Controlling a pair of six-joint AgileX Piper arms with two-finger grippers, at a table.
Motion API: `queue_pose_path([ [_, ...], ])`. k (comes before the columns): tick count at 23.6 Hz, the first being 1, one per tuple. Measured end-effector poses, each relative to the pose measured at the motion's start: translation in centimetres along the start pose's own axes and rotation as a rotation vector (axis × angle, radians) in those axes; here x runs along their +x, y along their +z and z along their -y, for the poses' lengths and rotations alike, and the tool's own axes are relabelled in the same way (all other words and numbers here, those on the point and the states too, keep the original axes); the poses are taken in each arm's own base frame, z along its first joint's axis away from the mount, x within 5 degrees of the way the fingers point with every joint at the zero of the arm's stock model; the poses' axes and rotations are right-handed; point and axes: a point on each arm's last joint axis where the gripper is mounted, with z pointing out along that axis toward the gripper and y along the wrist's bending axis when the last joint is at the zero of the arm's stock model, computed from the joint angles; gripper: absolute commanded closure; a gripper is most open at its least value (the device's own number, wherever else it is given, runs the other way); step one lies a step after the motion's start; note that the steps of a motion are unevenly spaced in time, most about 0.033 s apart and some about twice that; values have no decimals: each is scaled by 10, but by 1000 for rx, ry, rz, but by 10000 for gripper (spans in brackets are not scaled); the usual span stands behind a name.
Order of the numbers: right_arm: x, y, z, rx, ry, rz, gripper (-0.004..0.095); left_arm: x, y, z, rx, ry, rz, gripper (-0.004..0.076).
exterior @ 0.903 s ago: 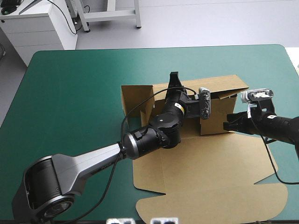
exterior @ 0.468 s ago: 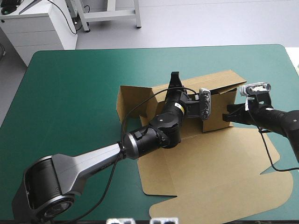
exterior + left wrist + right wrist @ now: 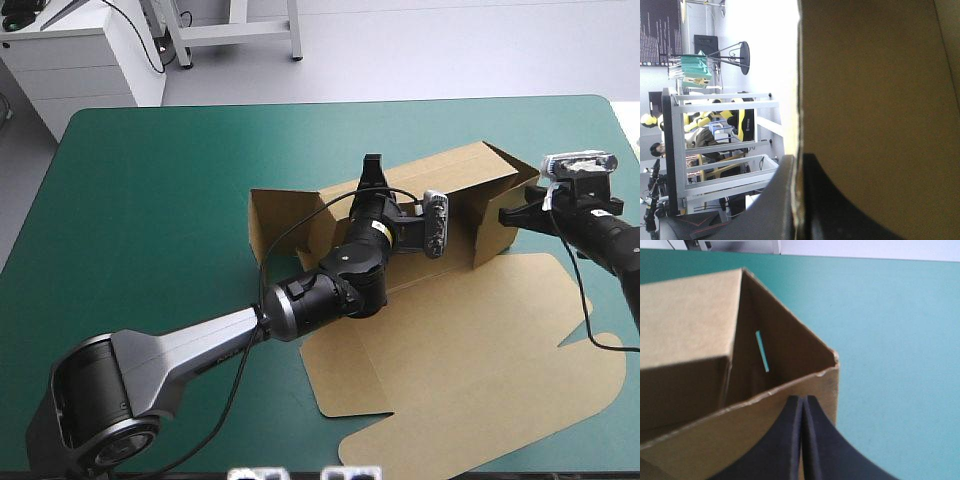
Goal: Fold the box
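The brown box [image 3: 455, 185], at 3 o'clock from the teal-green counter's [image 3: 150, 200] centre, now angles its raised walls farther toward 2 o'clock than just before, left gripper [image 3: 798, 162] clamping 1 wall, right gripper [image 3: 802, 400] closed against the end wall, likely squaring the tray.

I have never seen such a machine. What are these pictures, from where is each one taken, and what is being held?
It is a robot with two arms at a teal-green table. The wide picture looks down from above. The other two come from cameras on the wrists, looking along each black pincer. On the table lies a brown box, half folded: walls raised, lid flat. The left pincer is shut on one wall; the right pincer pinches the wall at the box's end.
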Motion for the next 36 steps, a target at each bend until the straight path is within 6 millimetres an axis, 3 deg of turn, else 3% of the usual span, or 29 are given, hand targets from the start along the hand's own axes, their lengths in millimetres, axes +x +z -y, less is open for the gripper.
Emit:
queue_pose_path([
  [11, -51, -33, 30, 7, 62, 36, 926, 9, 8, -3, 26, 85, -1, 732],
  [16, -79, -51, 31, -17, 13, 30, 926, 17, 8, -11, 91, 133, 75, 732],
  [20, -83, -28, 39, -74, 45, -42, 926, 17, 7, -11, 97, 150, 87, 732],
  [26, -66, 35, 57, -218, 160, -229, 926, 17, 7, -12, 97, 139, 90, 732],
  [29, -55, 47, 57, -278, 168, -296, 926, 17, 7, -12, 97, 135, 90, 732],
  [36, -31, 50, 51, -353, 148, -388, 925, 17, 7, -12, 97, 132, 89, 732],
])
